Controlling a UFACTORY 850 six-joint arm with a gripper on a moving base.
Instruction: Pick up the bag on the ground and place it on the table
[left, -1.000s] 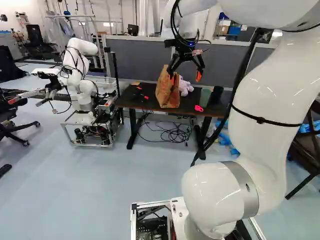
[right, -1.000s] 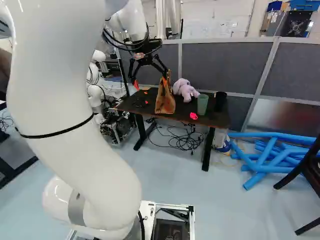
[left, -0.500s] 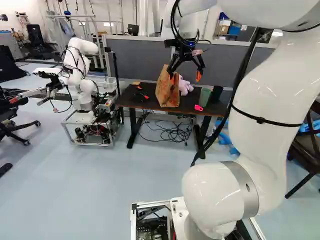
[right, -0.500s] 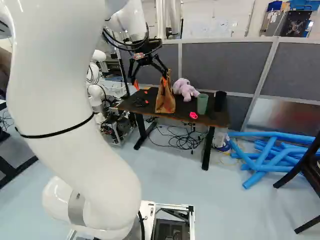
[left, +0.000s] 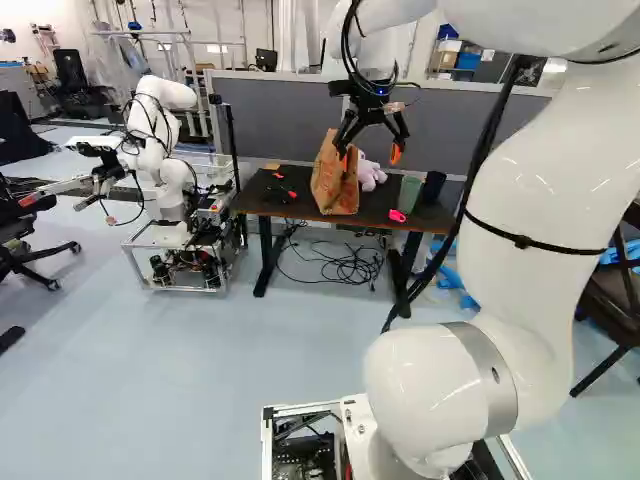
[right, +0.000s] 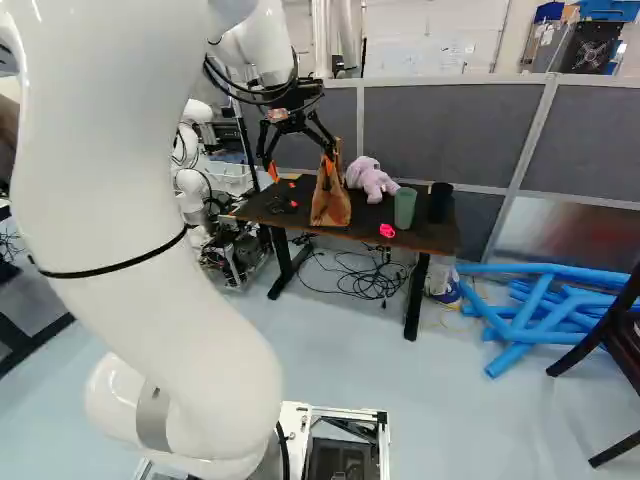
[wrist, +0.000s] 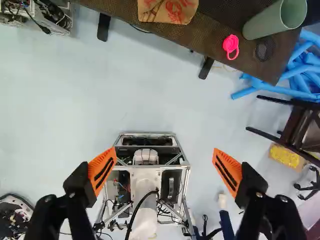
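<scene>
Brown paper bag (left: 335, 182) is standing on the dark flat bench (right: 362, 221).
Black, orange-tipped claw (wrist: 164, 150) is gaping empty; taking hold of the bag is still to come, needing gentle lowering.

The arm (left: 545, 190) is gleaming glossy white, its smooth, rounded sections bulging at the joints. A thin black strap (left: 522, 240) is circling one thick section, and a silvery-grey band (left: 499, 378) is ringing the lowest joint (left: 435, 390). Black cables (left: 350, 45) are looping near the wrist, where a small blue light (left: 381, 88) is glowing. The black gripper (left: 371, 156) is sporting wedge-shaped orange pads (wrist: 102, 169) with dark slots, and round screw heads (wrist: 259, 194) are dotting its fingers. A silvery metal frame (left: 300, 408) is boxing in the base.
</scene>
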